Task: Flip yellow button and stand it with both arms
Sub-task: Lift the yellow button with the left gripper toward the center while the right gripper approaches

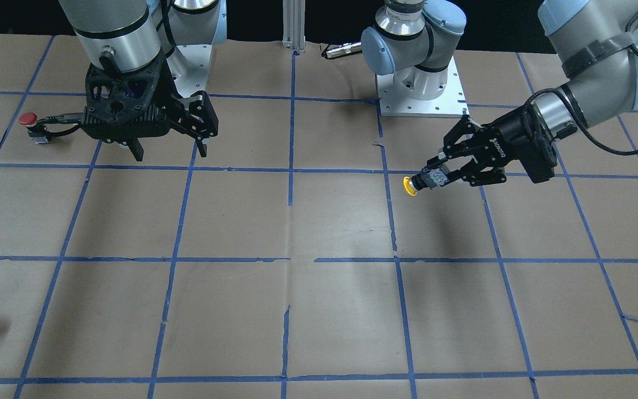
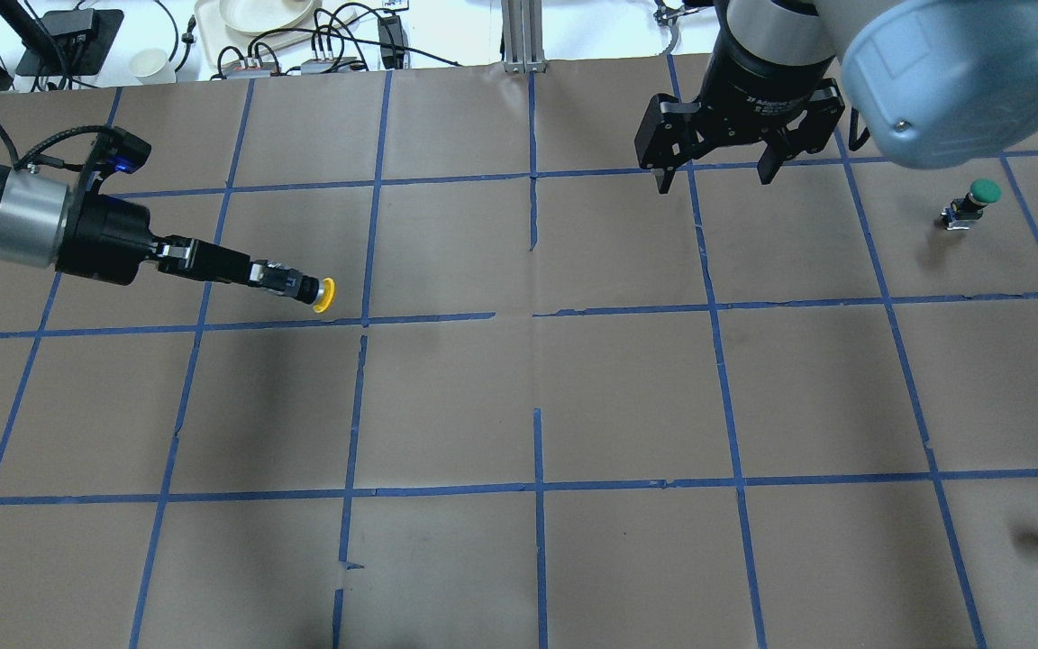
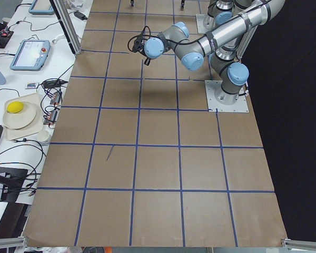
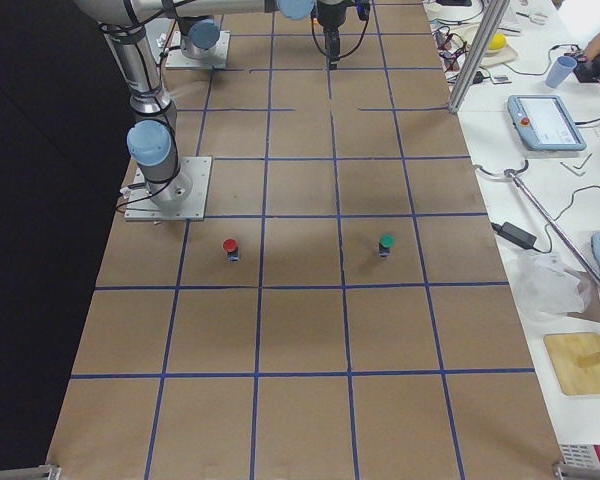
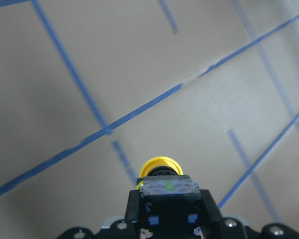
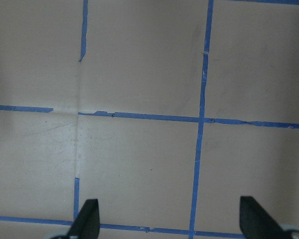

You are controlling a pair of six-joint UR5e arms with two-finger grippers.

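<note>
My left gripper [image 1: 435, 176] is closed on the body of the yellow button [image 1: 417, 183] and holds it sideways above the table, well apart from my right gripper [image 2: 714, 180], which hangs wide open. On the left one's housing I can read "ROBOTIQ". Under both lies brown paper [image 1: 341, 221] with a grid of blue tape [image 1: 241, 169].

Brown paper table cover [image 2: 627, 397], blue tape grid [image 2: 537, 487]; white side bench [image 3: 0, 100] with cables [image 3: 16, 150], plate [image 3: 27, 124], tablet [image 3: 30, 54].
</note>
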